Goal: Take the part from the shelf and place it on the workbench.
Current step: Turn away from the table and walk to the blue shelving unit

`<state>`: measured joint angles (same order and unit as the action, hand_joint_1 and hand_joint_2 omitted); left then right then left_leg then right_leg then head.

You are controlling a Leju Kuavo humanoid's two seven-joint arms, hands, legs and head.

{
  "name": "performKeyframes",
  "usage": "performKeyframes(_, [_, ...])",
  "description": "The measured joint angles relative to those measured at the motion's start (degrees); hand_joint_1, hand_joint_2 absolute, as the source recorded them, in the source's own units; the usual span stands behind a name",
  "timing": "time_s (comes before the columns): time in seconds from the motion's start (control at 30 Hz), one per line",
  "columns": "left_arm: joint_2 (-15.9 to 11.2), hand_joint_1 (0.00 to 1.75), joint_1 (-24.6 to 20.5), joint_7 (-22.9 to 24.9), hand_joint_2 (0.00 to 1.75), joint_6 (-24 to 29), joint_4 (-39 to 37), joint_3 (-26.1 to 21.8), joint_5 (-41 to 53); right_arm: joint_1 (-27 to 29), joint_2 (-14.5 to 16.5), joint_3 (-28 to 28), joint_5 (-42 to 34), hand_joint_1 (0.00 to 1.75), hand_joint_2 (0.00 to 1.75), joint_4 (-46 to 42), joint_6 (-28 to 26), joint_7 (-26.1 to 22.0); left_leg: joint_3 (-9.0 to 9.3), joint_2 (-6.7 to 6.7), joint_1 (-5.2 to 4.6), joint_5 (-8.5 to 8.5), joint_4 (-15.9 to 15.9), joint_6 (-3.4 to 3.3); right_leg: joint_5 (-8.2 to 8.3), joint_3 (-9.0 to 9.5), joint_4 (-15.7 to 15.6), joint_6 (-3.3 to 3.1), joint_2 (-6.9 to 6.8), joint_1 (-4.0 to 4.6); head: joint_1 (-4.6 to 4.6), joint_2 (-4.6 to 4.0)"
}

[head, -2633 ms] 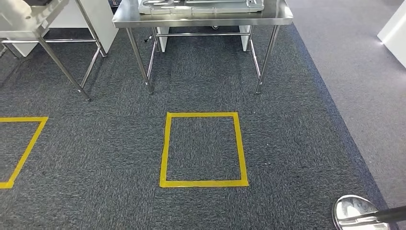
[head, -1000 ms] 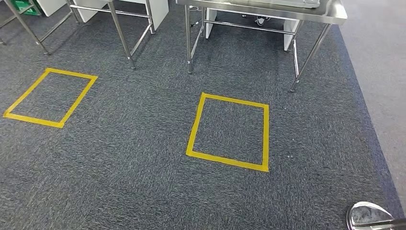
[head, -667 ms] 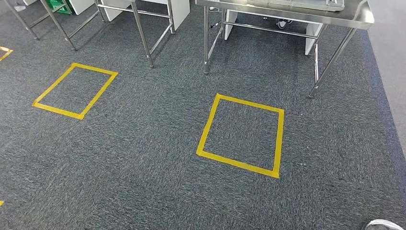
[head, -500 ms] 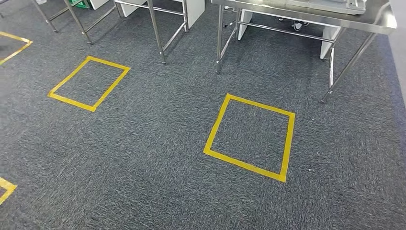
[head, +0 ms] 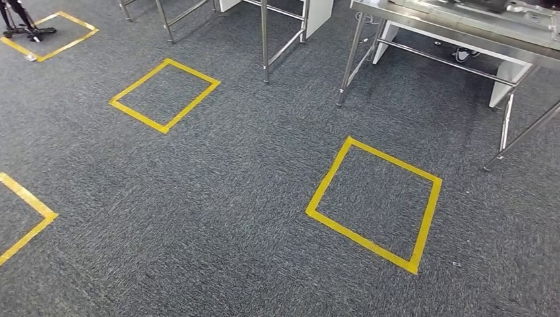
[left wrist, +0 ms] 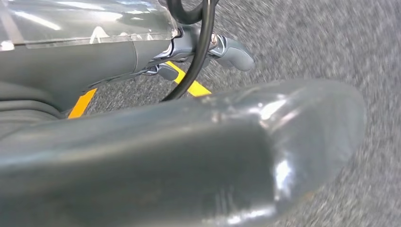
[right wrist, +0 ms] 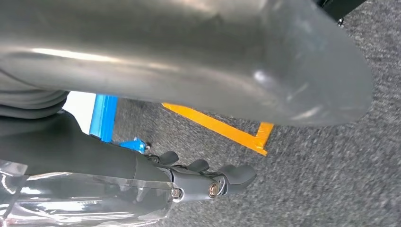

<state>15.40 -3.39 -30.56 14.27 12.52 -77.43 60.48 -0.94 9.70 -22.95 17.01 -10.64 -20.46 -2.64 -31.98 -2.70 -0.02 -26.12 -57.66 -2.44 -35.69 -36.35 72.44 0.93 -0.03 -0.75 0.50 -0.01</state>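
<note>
We count four yellow tape squares on the dark grey carpet (head: pixel 218 198) in the head view: one whole square (head: pixel 374 203) just ahead and to our right, a second whole square (head: pixel 164 94) farther off to the left, a third (head: pixel 49 34) at the far left corner with a small black stand (head: pixel 20 20) on it, and a fourth (head: pixel 23 218) cut off by the left edge. Two steel benches stand along the far side: the right bench (head: pixel 462 30) carries a flat tray-like load that we cannot make out, and of the left bench we see the legs (head: pixel 264 39). The part is not something we can pick out with certainty in these pictures. Between the squares and the bench legs the carpet runs broad and flat. Our left robot hand (left wrist: pixel 222 47) hangs over the carpet near a strip of yellow tape (left wrist: pixel 189 82), fingers loosely extended and gripping nothing. Our right robot hand (right wrist: pixel 208 179) likewise hangs above the carpet by a yellow tape corner (right wrist: pixel 255 135), fingers slightly curled, spread apart and holding nothing; a blue frame (right wrist: pixel 106 118) shows beyond it.
</note>
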Motion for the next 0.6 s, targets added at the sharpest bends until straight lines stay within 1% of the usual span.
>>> performKeyframes(0.03, [-0.2,0.00,0.1,-0.2,0.00,-0.2,0.1,-0.2,-0.1,0.0,0.0,-0.1,0.0,0.00,0.00,0.0,0.2,-0.2,0.10,-0.81,-0.09,0.01,0.0,0.02,2.32,1.43,-3.3,-0.31,0.47,0.04,-0.02,-0.01])
performKeyframes(0.07, [-0.3,0.00,0.1,-0.3,0.00,-0.3,0.1,-0.4,-0.1,0.0,0.0,-0.3,0.0,0.00,0.00,0.0,0.6,-0.4,0.15,-1.58,-0.13,0.04,-0.1,0.09,4.39,3.22,-7.4,-0.74,1.67,0.07,-0.02,-0.01])
performKeyframes(0.1, [-0.3,0.00,0.1,-0.4,0.00,-0.4,0.2,-0.6,-0.3,0.0,0.0,-0.5,0.0,0.00,0.00,0.0,1.1,-0.7,0.08,-2.31,-0.23,0.06,-0.2,0.26,5.84,4.72,-10.9,-1.06,2.83,0.09,0.00,-0.01])
performKeyframes(0.13, [-0.4,0.00,0.1,-0.5,0.00,-0.4,0.2,-0.8,-0.6,-0.1,0.0,-0.6,0.1,0.00,0.00,0.0,1.7,-0.9,-0.09,-2.95,-0.22,0.14,-0.3,0.53,6.58,5.66,-13.2,-1.30,3.70,0.16,-0.01,-0.01])
performKeyframes(0.17, [-0.4,0.00,0.1,-0.6,0.00,-0.3,0.3,-1.0,-1.0,-0.2,0.0,-0.6,0.2,0.00,0.00,0.0,2.2,-1.1,-0.31,-3.51,-0.13,0.25,-0.3,0.88,6.71,6.05,-14.3,-1.46,4.21,0.25,0.02,0.00])
performKeyframes(0.2, [-0.5,0.00,0.1,-0.7,0.00,-0.3,0.4,-1.3,-1.6,-0.4,0.0,-0.7,0.5,0.00,0.00,0.0,2.8,-1.2,-0.51,-4.09,-0.06,0.37,-0.3,1.28,6.78,6.09,-14.6,-1.51,3.83,0.36,0.00,0.00])
performKeyframes(0.23, [-0.5,0.00,0.2,-0.9,0.00,-0.3,0.5,-1.7,-2.4,-0.6,0.1,-0.7,0.8,0.00,0.00,0.0,3.4,-1.3,-0.67,-4.28,0.03,0.42,-0.4,1.63,6.97,6.17,-14.8,-1.71,3.20,0.26,-0.03,0.00])
performKeyframes(0.27, [-0.6,0.00,0.3,-1.1,0.00,-0.4,0.6,-2.1,-3.2,-0.7,0.1,-0.7,1.1,0.00,0.00,0.0,3.9,-1.3,-0.95,-3.52,0.00,0.11,-0.8,1.94,7.17,6.35,-15.2,-1.97,2.57,0.14,0.03,0.00])
performKeyframes(0.3, [-0.7,0.00,0.2,-1.4,0.00,-0.5,0.7,-2.6,-4.1,-0.7,0.2,-0.7,1.4,0.00,0.00,0.0,4.4,-1.3,-1.61,-2.25,-0.06,-0.78,-2.1,2.24,7.35,6.53,-15.6,-2.27,1.80,0.01,0.18,-0.01])
performKeyframes(0.33, [-0.7,0.00,0.2,-1.9,0.00,-0.6,0.8,-3.2,-5.2,-0.7,0.4,-0.7,1.7,0.00,0.00,0.0,4.7,-1.1,-2.78,-0.64,-0.07,-2.29,-4.4,2.52,7.49,6.67,-15.9,-2.55,0.96,-0.13,0.41,0.00])
performKeyframes(0.37, [-0.8,0.00,0.1,-2.4,0.00,-0.8,1.0,-3.8,-6.3,-0.6,0.4,-0.7,1.9,0.00,0.00,0.0,5.0,-0.8,-4.49,0.84,0.03,-4.24,-7.9,2.84,7.47,6.71,-16.0,-2.72,0.10,-0.04,0.62,0.00])
performKeyframes(0.4, [-0.9,0.00,0.0,-3.0,0.00,-0.9,1.1,-4.5,-7.4,-0.5,0.5,-0.7,2.1,0.00,0.00,0.0,5.2,-0.2,-6.38,1.51,0.24,-6.08,-11.8,3.17,7.42,6.66,-15.9,-2.83,-0.80,0.00,0.78,0.00])
performKeyframes(0.43, [-0.9,0.00,-0.1,-3.6,0.00,-0.9,1.3,-5.1,-8.4,-0.4,0.5,-0.7,2.3,0.00,0.00,0.0,5.3,0.3,-7.87,1.83,0.47,-7.22,-14.9,3.49,7.35,6.60,-15.9,-2.83,-1.66,0.02,0.82,0.01])
performKeyframes(0.47, [-1.0,0.00,0.0,-4.1,0.00,-0.9,1.5,-5.8,-9.2,-0.4,0.5,-0.7,2.4,0.00,0.00,0.0,5.3,0.8,-8.49,2.05,0.70,-7.33,-16.4,3.79,7.26,6.56,-15.8,-2.77,-2.48,0.00,0.82,0.01])
performKeyframes(0.5, [-1.0,0.00,0.0,-4.5,0.00,-0.8,1.7,-6.5,-9.8,-0.4,0.6,-0.7,2.4,0.00,0.00,0.0,5.3,1.2,-7.84,2.32,0.93,-6.29,-15.4,4.02,7.13,6.55,-15.7,-2.64,-3.23,-0.04,0.83,0.01])
performKeyframes(0.53, [-1.1,0.00,0.1,-4.7,0.00,-0.8,1.8,-7.0,-10.1,-0.4,0.7,-0.7,2.4,0.00,0.00,0.0,5.3,1.4,-6.07,2.86,1.11,-4.52,-12.2,4.19,6.96,6.60,-15.5,-2.43,-3.92,-0.11,0.84,0.01])
performKeyframes(0.57, [-1.1,0.00,0.0,-4.8,0.00,-0.8,2.0,-7.4,-10.3,-0.5,0.7,-0.7,2.4,0.00,0.00,0.0,5.3,1.5,-3.76,4.03,1.22,-2.87,-8.0,4.24,6.72,6.68,-15.2,-2.14,-4.60,-0.12,0.85,0.01])
performKeyframes(0.6, [-1.1,0.00,0.0,-4.9,0.00,-0.8,2.1,-7.8,-10.4,-0.5,0.8,-0.7,2.4,0.00,0.00,0.0,5.4,1.5,-1.76,5.08,1.19,-1.65,-4.3,4.10,6.44,6.76,-15.0,-1.78,-5.19,-0.06,0.88,0.01])
